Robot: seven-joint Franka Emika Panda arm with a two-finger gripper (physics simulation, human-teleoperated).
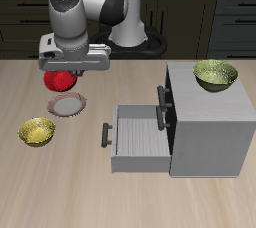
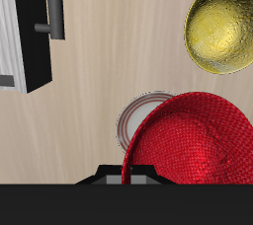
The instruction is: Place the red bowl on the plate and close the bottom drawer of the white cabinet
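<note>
- no readable writing or labels anywhere
- gripper (image 1: 62, 72) clamped on the red bowl (image 1: 60, 79), hanging above the plate (image 1: 68, 104)
- bottom drawer (image 1: 135, 137) pulled out, about 3 o'clock from the plate
- yellow-gold bowl (image 2: 225, 24) shows up close in the wrist view; olive-green bowl (image 1: 215, 74) on the white cabinet (image 1: 210, 132) only shows in the exterior view

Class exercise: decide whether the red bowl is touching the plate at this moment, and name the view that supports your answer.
Cannot tell. In the wrist view the red bowl overlaps the plate, hiding any gap; in the exterior view the end effector covers only the top edge of the bowl above the plate.

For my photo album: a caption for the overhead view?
Gripper holds red bowl above plate; bottom drawer open.
</note>
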